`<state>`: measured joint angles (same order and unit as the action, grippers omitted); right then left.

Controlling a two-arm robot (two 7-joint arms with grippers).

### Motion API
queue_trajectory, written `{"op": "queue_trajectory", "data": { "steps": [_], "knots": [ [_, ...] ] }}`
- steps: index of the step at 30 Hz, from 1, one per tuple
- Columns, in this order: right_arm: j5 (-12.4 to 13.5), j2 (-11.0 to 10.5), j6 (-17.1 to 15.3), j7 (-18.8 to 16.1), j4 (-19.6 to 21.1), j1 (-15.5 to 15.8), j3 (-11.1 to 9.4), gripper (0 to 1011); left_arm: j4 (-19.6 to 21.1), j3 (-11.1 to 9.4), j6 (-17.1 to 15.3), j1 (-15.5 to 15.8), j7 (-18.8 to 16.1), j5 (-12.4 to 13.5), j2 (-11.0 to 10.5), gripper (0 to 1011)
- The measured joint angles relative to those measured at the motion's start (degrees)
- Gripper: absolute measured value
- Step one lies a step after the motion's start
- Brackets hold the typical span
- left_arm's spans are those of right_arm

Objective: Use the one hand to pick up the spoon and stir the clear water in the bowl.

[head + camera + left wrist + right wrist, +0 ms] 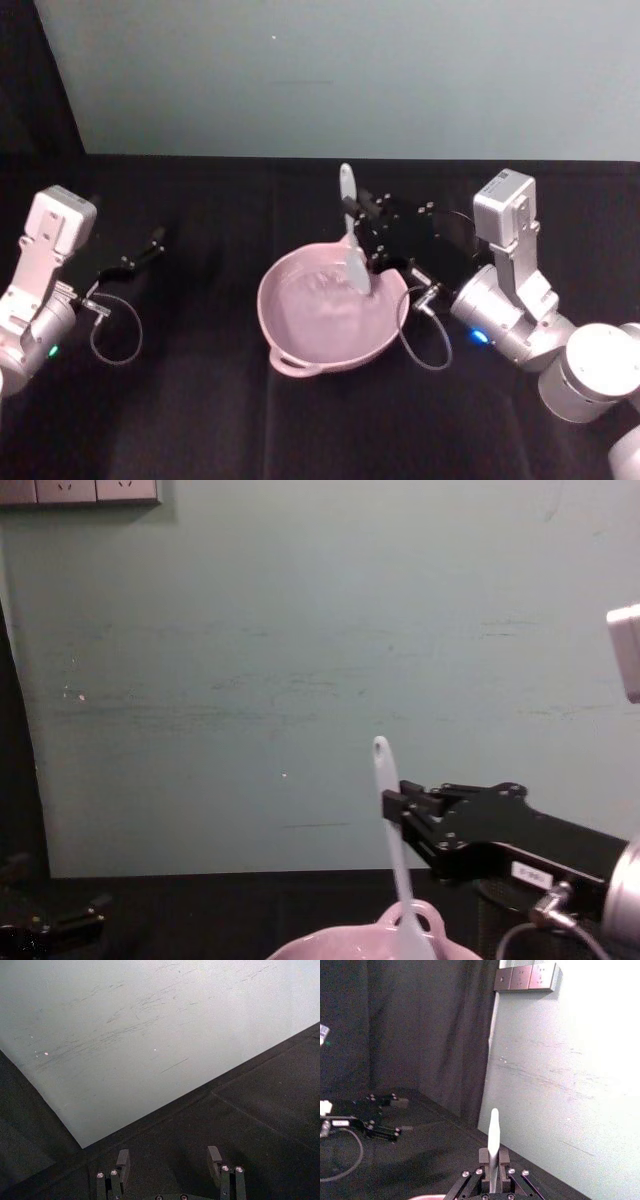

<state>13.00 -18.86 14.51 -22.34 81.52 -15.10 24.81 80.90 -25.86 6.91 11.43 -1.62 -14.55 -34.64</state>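
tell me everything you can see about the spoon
The spoon is long, slim and white, plastic by its look, with a small hole at the handle tip. It stands nearly upright, the right gripper shut on its handle. Its wider, flattish head dips inside the pink bowl, near the far rim.

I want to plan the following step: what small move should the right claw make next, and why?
Probably a slow circular sweep. The right claw is shut on the spoon handle, and the spoon's head already dips inside the pink bowl, so stirring can likely begin without lowering much more. The left claw is parked aside, open.
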Motion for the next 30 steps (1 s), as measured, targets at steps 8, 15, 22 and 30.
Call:
{"op": "queue_trajectory", "data": {
  "steps": [8,15,22,30],
  "knots": [
    [1.15,-3.27,-4.66,-2.83,5.05,2.55,-1.75,123,0.00,0.00,0.00,0.00,0.00,0.00,0.00,1011],
    [7.70,-5.01,-12.21,-7.33,9.87,4.91,-1.79,122,0.00,0.00,0.00,0.00,0.00,0.00,0.00,1011],
    [11.03,-3.03,-14.30,-7.42,8.90,4.26,-0.41,123,0.00,0.00,0.00,0.00,0.00,0.00,0.00,1011],
    [12.09,-1.54,-12.34,-5.20,7.36,2.67,-0.81,121,0.00,0.00,0.00,0.00,0.00,0.00,0.00,1011]
  ]
}}
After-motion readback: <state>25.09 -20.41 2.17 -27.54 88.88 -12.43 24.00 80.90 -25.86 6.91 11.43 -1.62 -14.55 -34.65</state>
